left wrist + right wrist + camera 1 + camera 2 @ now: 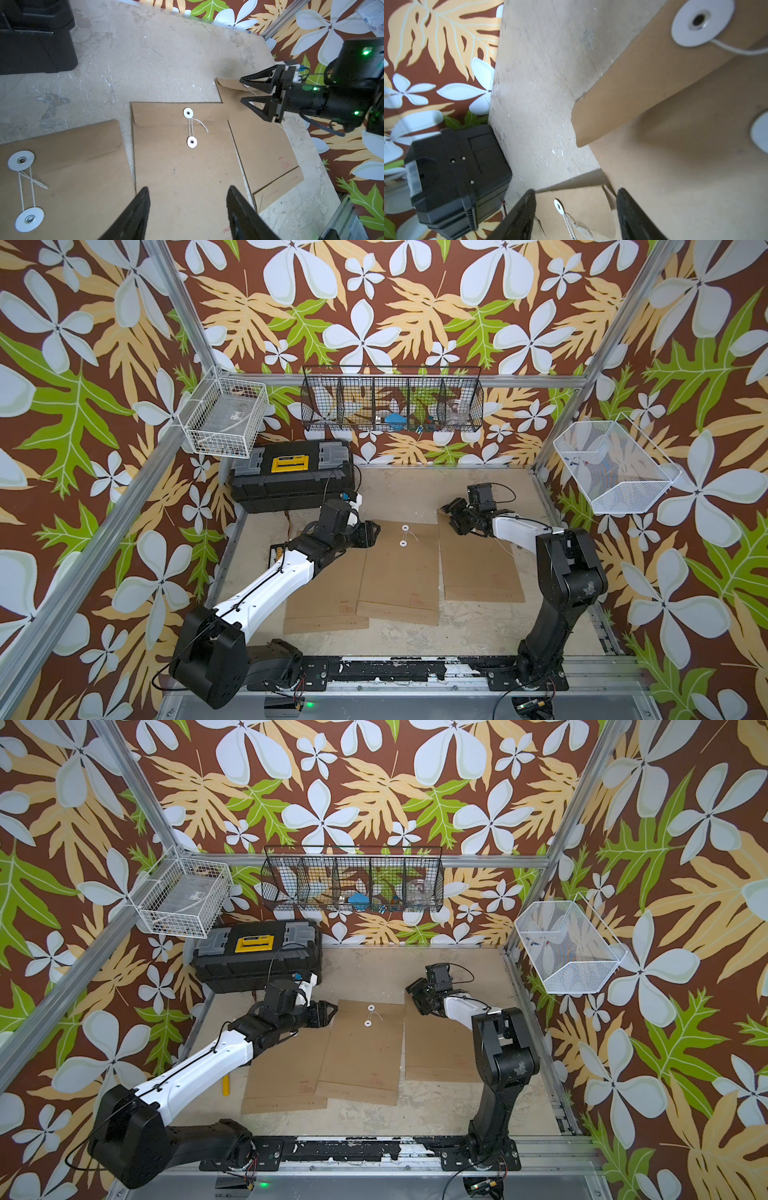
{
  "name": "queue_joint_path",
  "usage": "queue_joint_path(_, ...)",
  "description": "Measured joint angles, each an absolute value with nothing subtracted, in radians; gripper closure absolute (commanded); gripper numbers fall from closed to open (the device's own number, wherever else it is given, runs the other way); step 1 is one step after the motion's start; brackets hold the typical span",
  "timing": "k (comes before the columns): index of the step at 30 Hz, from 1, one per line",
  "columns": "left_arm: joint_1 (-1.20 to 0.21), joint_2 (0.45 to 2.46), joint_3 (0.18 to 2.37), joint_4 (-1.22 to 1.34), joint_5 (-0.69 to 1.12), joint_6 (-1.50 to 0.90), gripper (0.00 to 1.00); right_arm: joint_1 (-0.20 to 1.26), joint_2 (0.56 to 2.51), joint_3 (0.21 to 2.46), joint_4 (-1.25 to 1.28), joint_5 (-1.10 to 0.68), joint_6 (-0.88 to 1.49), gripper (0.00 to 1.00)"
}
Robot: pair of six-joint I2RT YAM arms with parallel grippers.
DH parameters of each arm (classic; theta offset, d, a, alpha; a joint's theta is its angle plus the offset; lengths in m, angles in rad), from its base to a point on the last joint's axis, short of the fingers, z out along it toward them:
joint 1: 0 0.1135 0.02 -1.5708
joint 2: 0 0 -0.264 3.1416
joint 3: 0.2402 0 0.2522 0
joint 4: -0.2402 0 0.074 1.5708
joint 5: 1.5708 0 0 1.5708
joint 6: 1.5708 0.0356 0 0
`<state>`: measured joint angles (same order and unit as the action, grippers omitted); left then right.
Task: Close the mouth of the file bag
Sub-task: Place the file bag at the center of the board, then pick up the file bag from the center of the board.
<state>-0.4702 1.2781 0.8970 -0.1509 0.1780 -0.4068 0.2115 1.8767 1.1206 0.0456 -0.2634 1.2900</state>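
Observation:
Three brown file bags lie side by side on the table. The right file bag has its flap folded over but lifted off the body, and the string trails loose from its white disc. My right gripper hovers open over that flap end, holding nothing. The middle bag is shut, its string wound between two discs. My left gripper is open above the middle bag's left edge, with nothing in it. The left bag is also tied, and my left arm covers it in the top views.
A black toolbox stands at the back left of the table. Wire baskets hang on the walls: white, black and white mesh. A yellow object lies under the left arm.

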Motion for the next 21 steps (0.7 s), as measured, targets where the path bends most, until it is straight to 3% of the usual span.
queue_joint_path(17, -0.471, 1.221, 0.851, -0.116, 0.234, -0.405, 0.39, 0.197, 2.042, 1.118, 0.350, -0.206, 1.598, 0.53)
queue_joint_path(21, -0.471, 1.221, 0.850, -0.116, 0.234, -0.406, 0.40, 0.196, 2.064, 1.124, 0.386, -0.193, 1.654, 0.62)
